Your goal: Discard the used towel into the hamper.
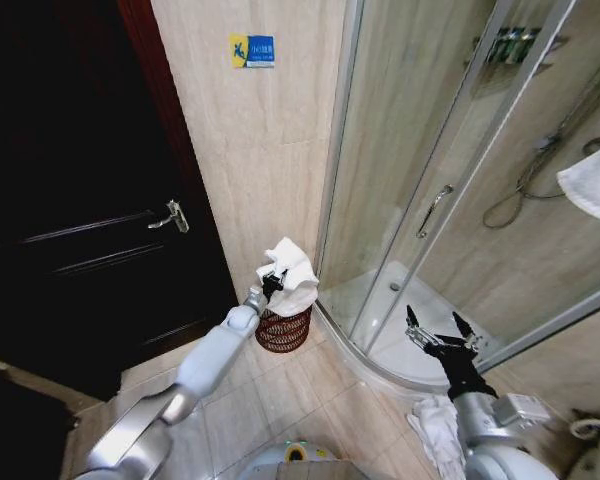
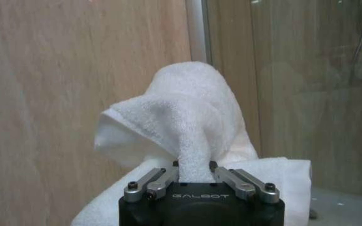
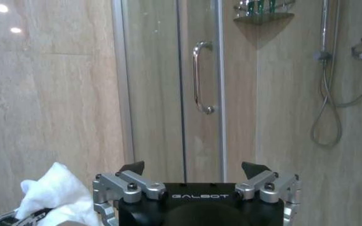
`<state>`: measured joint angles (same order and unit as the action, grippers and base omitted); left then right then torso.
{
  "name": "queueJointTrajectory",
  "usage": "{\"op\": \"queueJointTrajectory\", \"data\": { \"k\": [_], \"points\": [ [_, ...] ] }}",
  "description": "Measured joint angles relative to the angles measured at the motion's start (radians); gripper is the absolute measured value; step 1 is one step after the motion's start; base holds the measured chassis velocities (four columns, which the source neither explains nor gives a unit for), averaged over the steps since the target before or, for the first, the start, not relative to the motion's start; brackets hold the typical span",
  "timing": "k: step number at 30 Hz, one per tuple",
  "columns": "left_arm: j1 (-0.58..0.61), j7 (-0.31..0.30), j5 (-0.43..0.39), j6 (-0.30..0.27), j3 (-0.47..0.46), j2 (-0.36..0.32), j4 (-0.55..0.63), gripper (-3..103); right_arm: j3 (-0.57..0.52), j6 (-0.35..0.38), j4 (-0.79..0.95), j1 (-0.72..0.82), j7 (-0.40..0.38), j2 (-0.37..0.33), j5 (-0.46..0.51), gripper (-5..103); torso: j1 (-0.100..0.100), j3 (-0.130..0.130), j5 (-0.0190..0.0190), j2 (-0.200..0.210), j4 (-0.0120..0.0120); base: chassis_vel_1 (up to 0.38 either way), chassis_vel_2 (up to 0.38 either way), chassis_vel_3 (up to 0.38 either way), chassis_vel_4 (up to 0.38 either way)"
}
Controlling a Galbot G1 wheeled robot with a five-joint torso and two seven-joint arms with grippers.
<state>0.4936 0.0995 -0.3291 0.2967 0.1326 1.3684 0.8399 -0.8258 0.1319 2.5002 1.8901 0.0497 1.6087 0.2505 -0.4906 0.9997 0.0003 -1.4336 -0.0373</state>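
Head view high, looking down, wrist views level, sharing towel (image 2: 187, 127)

"GALBOT" in pale caps on the black body of the left gripper (image 2: 193, 175), seen in left wrist view just below where the white towel (image 2: 187, 122) is pinched. Same "GALBOT" mark on the black body of the right gripper (image 3: 195, 170) in right wrist view. Small yellow & blue sign (image 1: 252, 51) on the beige tile wall, head view: a figure pictogram on the yellow part, white chars on blue too small to read
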Motion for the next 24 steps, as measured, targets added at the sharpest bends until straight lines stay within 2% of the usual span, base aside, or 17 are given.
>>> {"op": "queueJointTrajectory", "data": {
  "k": [1, 3, 5, 10, 12, 18, 24],
  "points": [
    [0.000, 0.000, 0.000, 0.000, 0.000, 0.000, 0.000, 14, 0.000, 0.000, 0.000, 0.000, 0.000, 0.000, 0.000, 100, 0.000, 0.000, 0.0000, 0.000, 0.0000, 0.000, 0.000, 0.000, 0.000],
    [-0.036, -0.011, 0.060, 0.035, -0.012, 0.045, -0.086, 14, 0.000, -0.013, 0.000, 0.004, 0.001, 0.000, -0.003, 100, 0.000, 0.000, -0.0002, 0.000, 0.0001, 0.000, 0.000, 0.000, 0.000],
    [-0.044, -0.017, 0.076, 0.035, -0.017, 0.058, -0.107, 14, 0.000, -0.020, 0.000, 0.008, 0.004, 0.000, -0.004, 100, 0.000, 0.000, -0.0001, 0.000, 0.0002, 0.000, 0.000, 0.000, 0.000],
    [-0.055, -0.027, 0.095, 0.009, -0.039, 0.100, -0.138, 14, 0.002, -0.045, 0.000, 0.016, 0.012, 0.000, -0.007, 100, 0.000, 0.000, -0.0001, 0.000, 0.0001, 0.000, 0.000, 0.000, 0.000],
    [-0.062, -0.049, 0.124, -0.027, -0.065, 0.119, -0.149, 14, 0.004, -0.058, 0.000, 0.019, 0.015, 0.000, -0.008, 100, 0.000, 0.000, -0.0001, 0.000, 0.0003, 0.000, 0.000, 0.000, 0.000],
    [-0.055, -0.096, 0.163, -0.080, -0.084, 0.114, -0.144, 14, 0.007, -0.064, 0.000, 0.018, 0.024, 0.000, -0.006, 100, 0.000, 0.000, -0.0002, 0.000, 0.0000, 0.000, 0.000, 0.000, 0.000],
    [-0.035, -0.096, 0.150, -0.085, -0.082, 0.098, -0.117, 14, 0.010, -0.050, 0.000, -0.007, 0.027, 0.000, -0.005, 100, 0.000, 0.000, -0.0003, 0.000, -0.0001, 0.000, 0.000, 0.000, 0.000]
  ]
}}
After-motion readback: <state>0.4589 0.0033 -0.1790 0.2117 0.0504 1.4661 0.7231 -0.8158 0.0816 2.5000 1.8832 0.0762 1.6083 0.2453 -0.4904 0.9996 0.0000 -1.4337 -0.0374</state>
